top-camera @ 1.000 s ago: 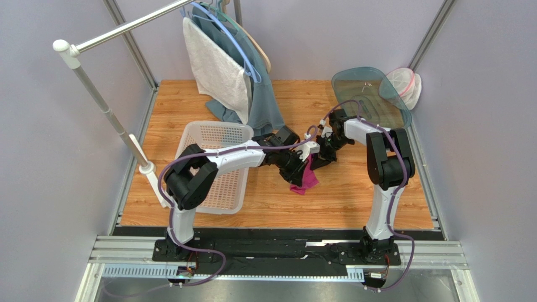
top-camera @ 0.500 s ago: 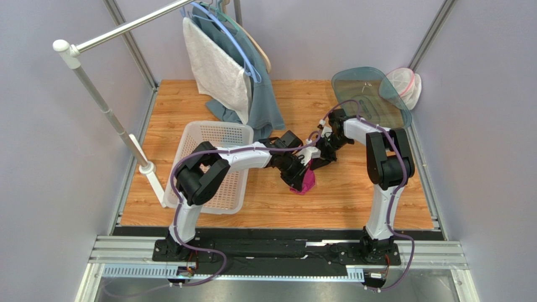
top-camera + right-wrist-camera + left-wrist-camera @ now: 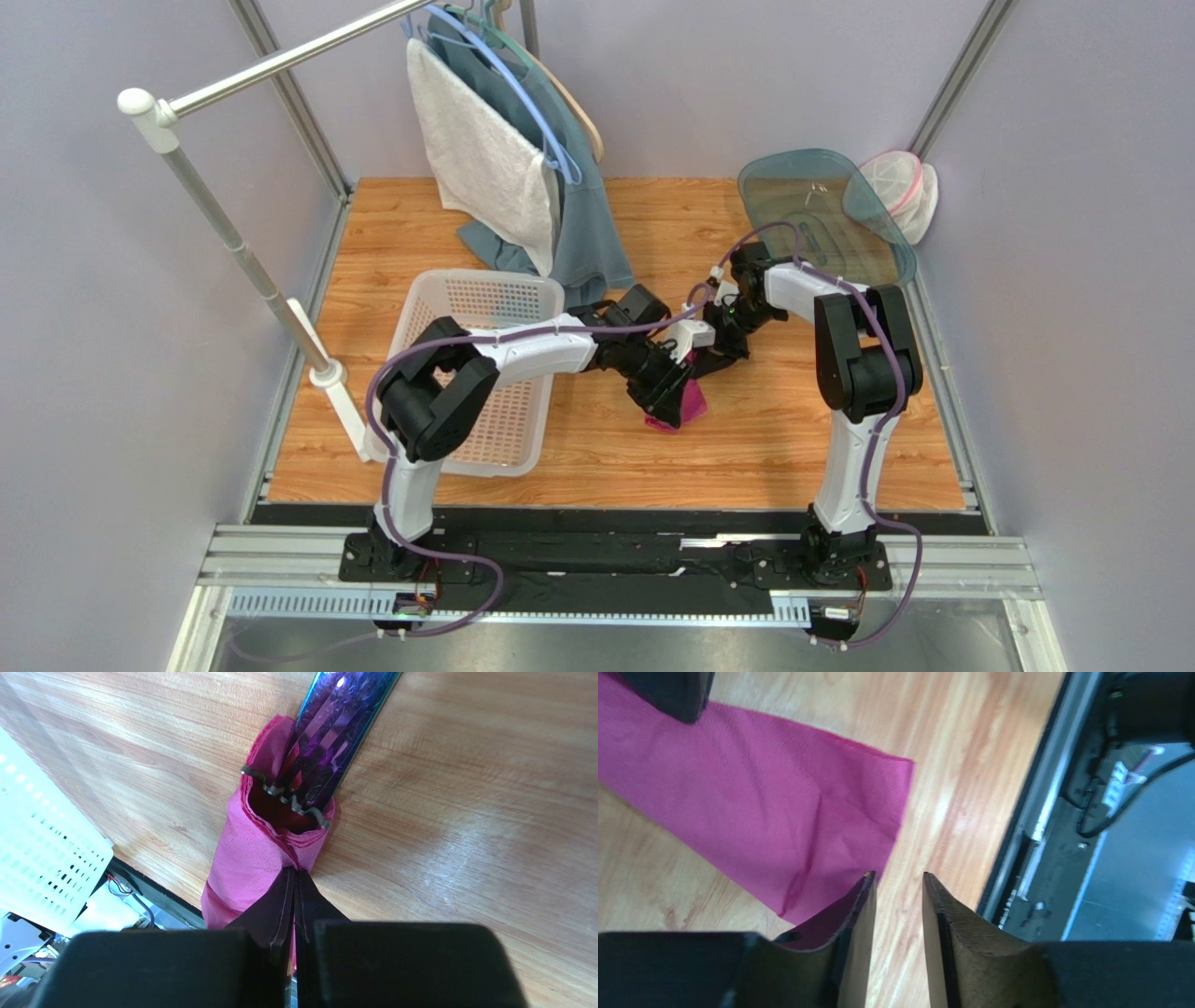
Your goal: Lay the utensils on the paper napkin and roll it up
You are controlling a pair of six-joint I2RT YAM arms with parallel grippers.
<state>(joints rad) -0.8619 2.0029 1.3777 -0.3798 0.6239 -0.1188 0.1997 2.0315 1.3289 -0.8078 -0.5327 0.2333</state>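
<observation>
The magenta paper napkin (image 3: pixel 689 408) lies on the wooden table, wrapped into a loose tube around the utensils (image 3: pixel 330 735). These are shiny purple pieces, and their fork tines (image 3: pixel 288 794) stick into the tube's open mouth. My right gripper (image 3: pixel 295 873) is shut on a fold of the napkin (image 3: pixel 260 847) at that mouth; it also shows in the top view (image 3: pixel 706 350). My left gripper (image 3: pixel 898 878) is open with a narrow gap and empty. It sits low at the edge of the napkin's flat free end (image 3: pixel 759 805).
A white basket (image 3: pixel 477 371) stands left of the napkin, under the left arm. A grey-white towel (image 3: pixel 477 154) and a teal cloth (image 3: pixel 589 238) hang from a rack at the back. A clear teal lid (image 3: pixel 821 210) lies at the back right.
The left gripper has stayed close to the napkin's near end. The napkin's free part, raised a second ago, now lies flatter on the table. The right gripper has held still.
</observation>
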